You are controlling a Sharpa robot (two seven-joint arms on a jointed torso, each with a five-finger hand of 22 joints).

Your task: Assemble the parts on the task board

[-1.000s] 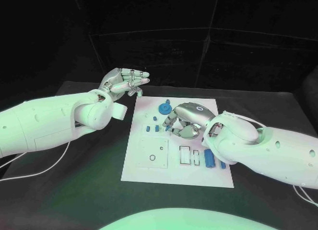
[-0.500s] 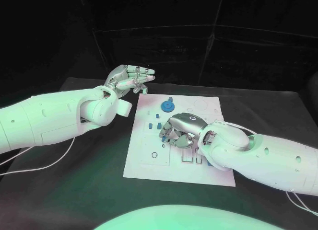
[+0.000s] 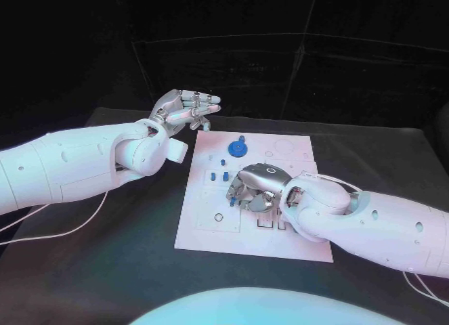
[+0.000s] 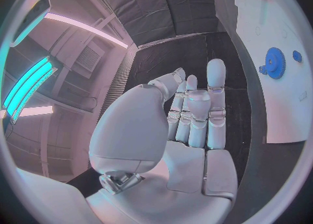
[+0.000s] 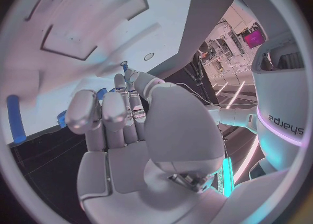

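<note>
Head view has my right hand (image 3: 255, 187) low over the middle of the task board (image 3: 217, 227), fingers curled down among the small blue parts (image 3: 217, 176); I cannot tell whether it grips one. My left hand (image 3: 182, 110) hangs off the board's far left corner, fingers apart, holding nothing. A blue gear (image 3: 238, 147) sits at the board's far end.
</note>
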